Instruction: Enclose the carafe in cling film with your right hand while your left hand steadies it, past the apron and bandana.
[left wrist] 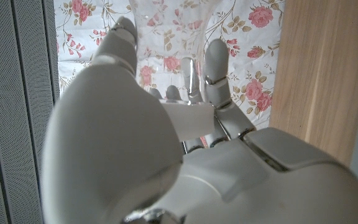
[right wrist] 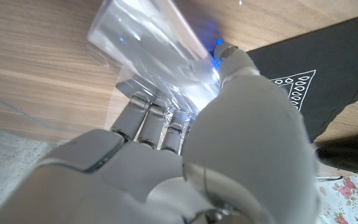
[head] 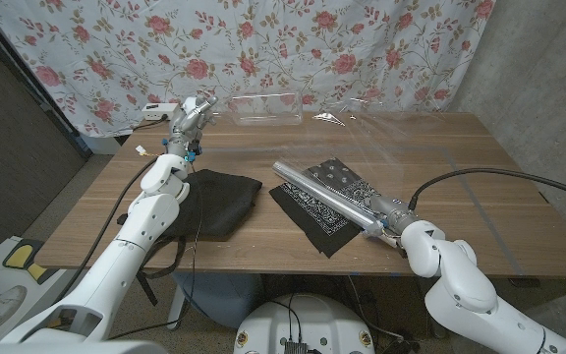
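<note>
At the table's far left my left hand (head: 191, 118) is raised, fingers wrapped around the clear glass carafe (left wrist: 190, 78), which is hard to make out against the floral curtain. My right hand (head: 389, 220) grips one end of the cling film roll (head: 324, 191) near the front right. The roll lies slantwise over the black patterned bandana (head: 314, 218). A sheet of film (head: 386, 138) stretches from the roll toward the far side of the table. In the right wrist view the film (right wrist: 151, 43) spreads beyond my fingers (right wrist: 143, 121). The black apron (head: 214, 202) lies left of the bandana.
The clear body of the carafe in my left hand shows before the floral curtain. A white device (head: 155, 109) sits at the far left corner. A black cable (head: 499, 177) arcs over the table's right side. Bare wood (head: 460, 147) lies to the right.
</note>
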Controlling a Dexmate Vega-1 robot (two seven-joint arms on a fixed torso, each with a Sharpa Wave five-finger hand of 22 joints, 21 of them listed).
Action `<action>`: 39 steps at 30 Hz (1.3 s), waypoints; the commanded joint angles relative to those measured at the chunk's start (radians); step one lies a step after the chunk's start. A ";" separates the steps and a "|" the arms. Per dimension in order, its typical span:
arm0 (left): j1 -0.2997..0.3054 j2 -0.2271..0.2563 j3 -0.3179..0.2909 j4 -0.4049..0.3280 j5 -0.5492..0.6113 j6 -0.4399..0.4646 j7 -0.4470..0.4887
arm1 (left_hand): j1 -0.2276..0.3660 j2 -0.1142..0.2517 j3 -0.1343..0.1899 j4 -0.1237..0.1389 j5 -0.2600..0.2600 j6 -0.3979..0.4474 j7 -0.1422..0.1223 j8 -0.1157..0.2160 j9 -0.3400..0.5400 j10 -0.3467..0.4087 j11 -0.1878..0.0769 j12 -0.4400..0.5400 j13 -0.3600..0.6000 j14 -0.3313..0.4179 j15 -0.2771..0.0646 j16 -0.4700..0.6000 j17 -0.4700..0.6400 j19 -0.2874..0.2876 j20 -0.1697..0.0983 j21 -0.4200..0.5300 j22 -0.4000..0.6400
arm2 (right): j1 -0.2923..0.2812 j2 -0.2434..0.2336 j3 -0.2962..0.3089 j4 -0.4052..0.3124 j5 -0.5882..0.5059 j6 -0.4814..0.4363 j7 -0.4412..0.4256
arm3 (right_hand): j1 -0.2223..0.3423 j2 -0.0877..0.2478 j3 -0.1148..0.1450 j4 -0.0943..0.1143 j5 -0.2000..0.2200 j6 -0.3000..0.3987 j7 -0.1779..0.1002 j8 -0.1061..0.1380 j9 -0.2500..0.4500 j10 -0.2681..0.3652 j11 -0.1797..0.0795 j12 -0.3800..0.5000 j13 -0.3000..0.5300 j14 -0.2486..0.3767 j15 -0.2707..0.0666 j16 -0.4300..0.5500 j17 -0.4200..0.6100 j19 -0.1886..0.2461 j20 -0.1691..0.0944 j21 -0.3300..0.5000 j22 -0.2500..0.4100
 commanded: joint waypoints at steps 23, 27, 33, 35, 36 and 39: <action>-0.004 -0.001 0.000 0.007 0.002 0.003 0.009 | 0.267 0.272 0.009 -0.001 0.008 0.001 -0.004 0.052 -0.007 -0.005 -0.009 0.016 0.003 0.052 -0.059 0.466 -0.003 -0.001 -0.005 0.004 -0.002 | -0.034 -0.011 0.090 -0.041 0.125 0.108 -0.208 | 0.095 0.112 -0.116 0.011 -0.022 0.043 -0.018 0.033 0.054 0.105 -0.097 0.093 0.178 0.153 -0.176 0.292 0.145 -0.036 -0.068 0.254 0.054; -0.006 -0.001 0.001 0.010 0.003 0.003 0.011 | 0.267 0.272 0.009 -0.001 0.008 -0.003 -0.004 0.056 -0.005 -0.002 -0.011 0.017 0.001 0.054 -0.059 0.469 -0.002 -0.001 -0.005 0.005 -0.003 | -0.044 -0.003 0.097 -0.026 0.145 0.130 -0.252 | 0.079 0.126 -0.140 0.024 -0.040 0.093 -0.024 0.067 0.080 0.147 -0.098 0.125 0.197 0.173 -0.174 0.383 0.143 -0.036 -0.072 0.328 0.073; -0.010 -0.001 0.004 0.014 0.005 0.005 0.009 | 0.266 0.273 0.010 -0.001 0.009 -0.005 -0.005 0.059 -0.006 -0.002 -0.012 0.018 0.000 0.051 -0.058 0.471 0.001 0.000 -0.005 0.006 -0.004 | -0.050 0.002 0.100 -0.007 0.156 0.154 -0.303 | -0.110 0.175 -0.207 0.129 -0.150 0.180 -0.026 0.127 0.118 0.256 -0.087 0.239 0.222 0.181 -0.166 0.516 0.138 -0.017 -0.076 0.413 0.047; -0.013 -0.001 0.006 0.017 0.005 0.005 0.008 | 0.265 0.272 0.010 -0.001 0.009 0.000 -0.008 0.059 -0.011 -0.002 -0.012 0.019 -0.001 0.054 -0.059 0.468 -0.005 0.000 -0.005 0.007 -0.004 | -0.051 0.002 0.107 -0.005 0.171 0.160 -0.305 | -0.216 0.202 -0.234 0.190 -0.230 0.225 -0.020 0.150 0.119 0.282 -0.085 0.301 0.221 0.156 -0.170 0.556 0.139 -0.002 -0.075 0.427 0.009; -0.013 -0.001 0.006 0.017 0.005 0.006 0.008 | 0.265 0.272 0.010 -0.001 0.009 -0.001 -0.007 0.059 -0.012 -0.004 -0.011 0.019 0.000 0.054 -0.058 0.468 -0.005 0.000 -0.005 0.007 -0.004 | -0.049 0.000 0.107 -0.005 0.174 0.158 -0.301 | -0.244 0.212 -0.237 0.208 -0.247 0.217 -0.030 0.151 0.124 0.284 -0.082 0.320 0.221 0.140 -0.170 0.567 0.139 -0.022 -0.085 0.424 -0.004; -0.016 -0.002 0.008 0.020 0.006 0.005 0.008 | 0.265 0.272 0.010 -0.001 0.009 -0.003 -0.007 0.062 -0.010 -0.004 -0.013 0.020 0.001 0.053 -0.059 0.470 -0.004 0.000 -0.005 0.007 -0.005 | -0.045 -0.007 0.110 -0.006 0.187 0.156 -0.288 | -0.288 0.231 -0.239 0.240 -0.263 0.222 -0.032 0.156 0.127 0.279 -0.078 0.341 0.220 0.125 -0.169 0.582 0.139 -0.019 -0.085 0.426 -0.023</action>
